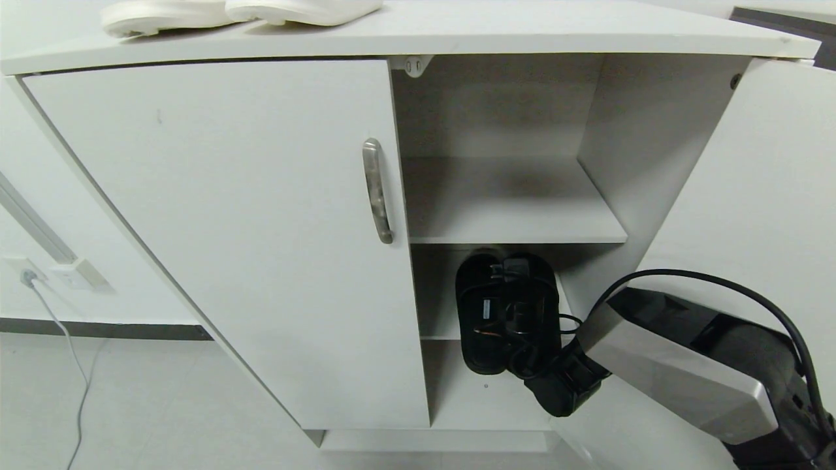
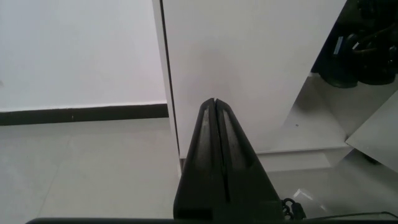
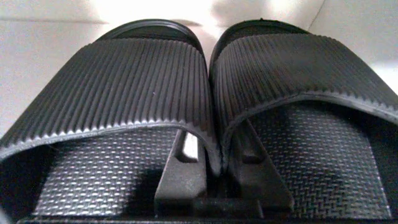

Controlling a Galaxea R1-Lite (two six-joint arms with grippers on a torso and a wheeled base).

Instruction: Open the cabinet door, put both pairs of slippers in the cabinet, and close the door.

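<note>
A pair of black slippers [image 1: 506,313] is held side by side at the middle compartment of the white cabinet [image 1: 496,405], toes toward the back. My right gripper [image 1: 532,356] reaches in from the front right. It is shut on the black slippers [image 3: 143,81], with a finger [image 3: 181,171] inside each one pinching their adjoining inner edges. I cannot tell whether the soles rest on the shelf. A pair of white slippers [image 1: 235,13] lies on the cabinet top. My left gripper [image 2: 214,106] is shut and holds nothing, low in front of the closed left door [image 2: 249,62].
The right cabinet door [image 1: 771,196] stands open, close beside my right arm. The left door [image 1: 228,215] is closed, with a metal handle [image 1: 377,190]. The upper shelf [image 1: 509,209] is bare. A wall outlet and cable [image 1: 29,277] are at the far left above open floor.
</note>
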